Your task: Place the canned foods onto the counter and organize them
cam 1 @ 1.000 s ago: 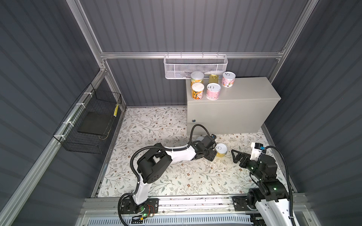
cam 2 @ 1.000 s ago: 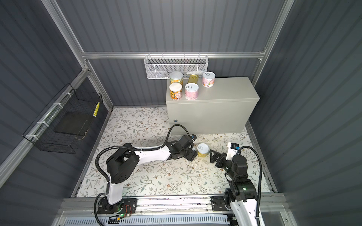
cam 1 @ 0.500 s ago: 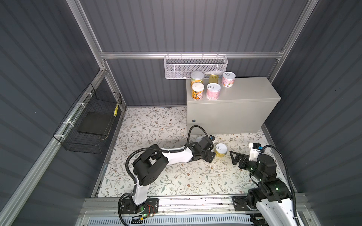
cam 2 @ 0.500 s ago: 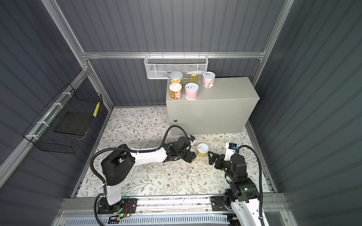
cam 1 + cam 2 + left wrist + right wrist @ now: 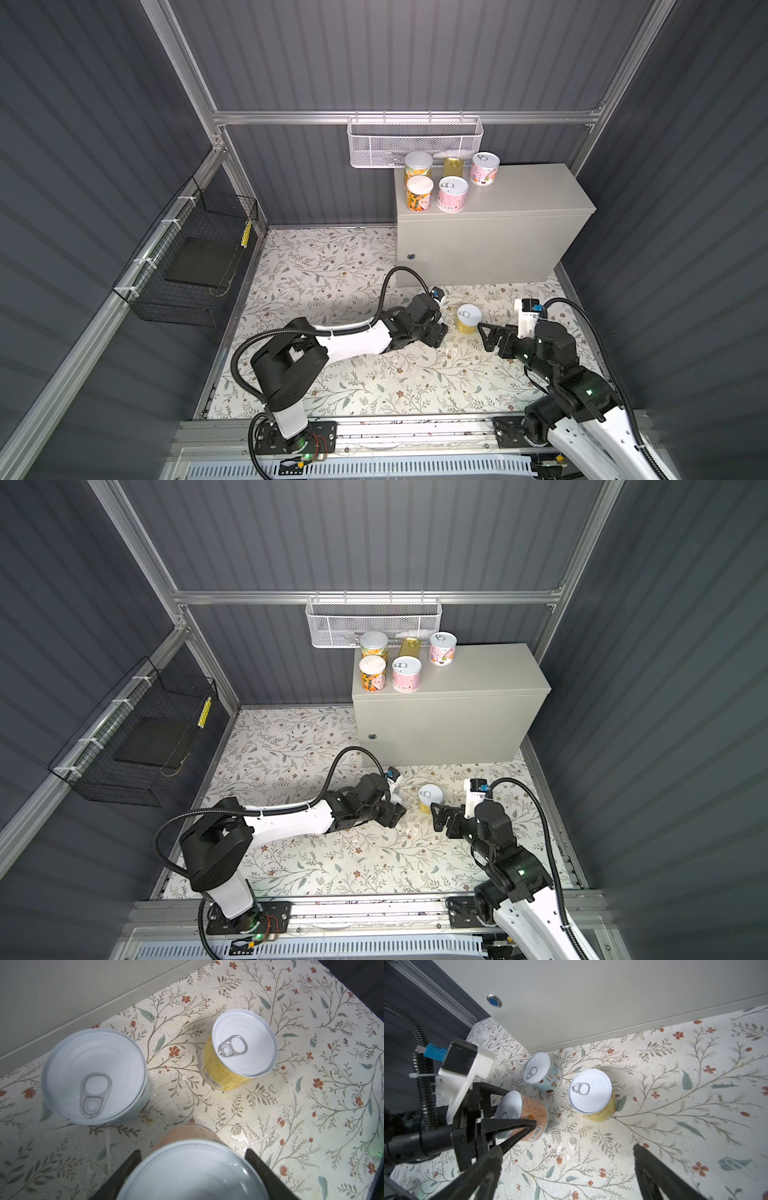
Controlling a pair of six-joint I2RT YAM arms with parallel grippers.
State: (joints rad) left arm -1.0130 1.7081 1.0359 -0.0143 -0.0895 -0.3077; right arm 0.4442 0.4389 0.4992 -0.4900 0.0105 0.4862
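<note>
Left wrist, gripper (image 5: 192, 1152) clasping cylindrical orange can (image 5: 191, 1165)

The floor mat (image 5: 332, 266) was cream, sprigged with grey-green leaves and red flowers. The bench (image 5: 519, 195) was light grey, its lock (image 5: 411, 256) blue. Before the bench were a yellow can (image 5: 226, 1076), an orange can (image 5: 533, 1113) and a pale blue can (image 5: 550, 1080), all white-topped. On the bench were two orange-patterned cans (image 5: 419, 197) (image 5: 417, 168), two pink cans (image 5: 452, 197) (image 5: 484, 170) and a gold tin (image 5: 454, 166).

Top views: even, diffuse overhead light, sharp throughout; soft arm shadow on floral mat (image 5: 332, 307) toward 11 o'clock.
Left wrist view: bright pool around yellow can (image 5: 239, 1049); orange can (image 5: 193, 1169) blurred.
Right wrist view: sharp centre, near foreground soft.
</note>
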